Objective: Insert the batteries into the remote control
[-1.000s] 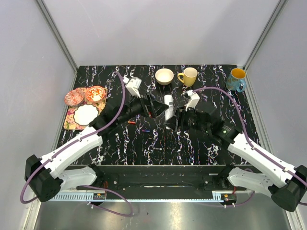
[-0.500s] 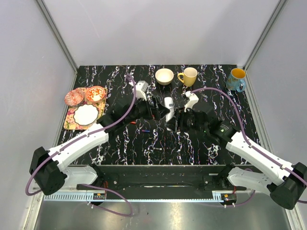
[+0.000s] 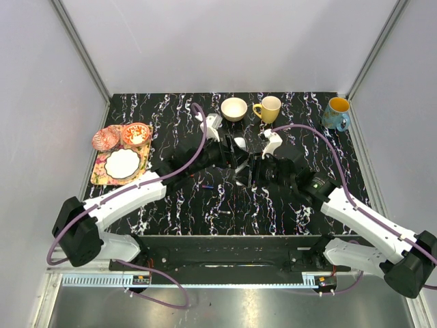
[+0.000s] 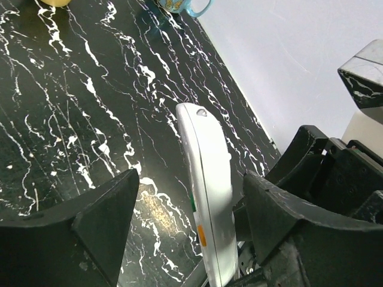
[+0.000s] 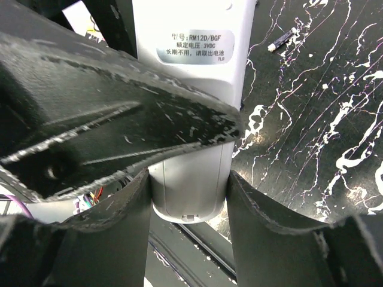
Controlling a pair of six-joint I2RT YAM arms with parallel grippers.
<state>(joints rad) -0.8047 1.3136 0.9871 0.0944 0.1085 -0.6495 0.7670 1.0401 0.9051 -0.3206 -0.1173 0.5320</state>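
The white remote control (image 3: 240, 145) is held off the table, tilted, in my right gripper (image 3: 250, 169), which is shut on its lower end. In the right wrist view both fingers press the remote's (image 5: 191, 89) sides around the gripper's centre (image 5: 188, 185), and its back label faces the camera. My left gripper (image 3: 232, 156) is open and straddles the remote (image 4: 206, 197). The remote sits close to the left gripper's right finger (image 4: 281, 221), with a gap at its left finger (image 4: 108, 221). One bluish battery (image 3: 207, 186) lies on the table below the grippers. Another battery (image 5: 281, 39) lies left of the remote.
A cream bowl (image 3: 234, 108), a yellow mug (image 3: 268, 108) and a blue mug (image 3: 336, 113) stand along the far edge. A patterned tray with a white plate (image 3: 119, 164) and two red patterned bowls (image 3: 135, 133) sit at the left. The blue mug also shows in the left wrist view (image 4: 179, 6).
My left arm has swung right and forward, so its open gripper now straddles the remote. The right gripper and the remote have barely moved.
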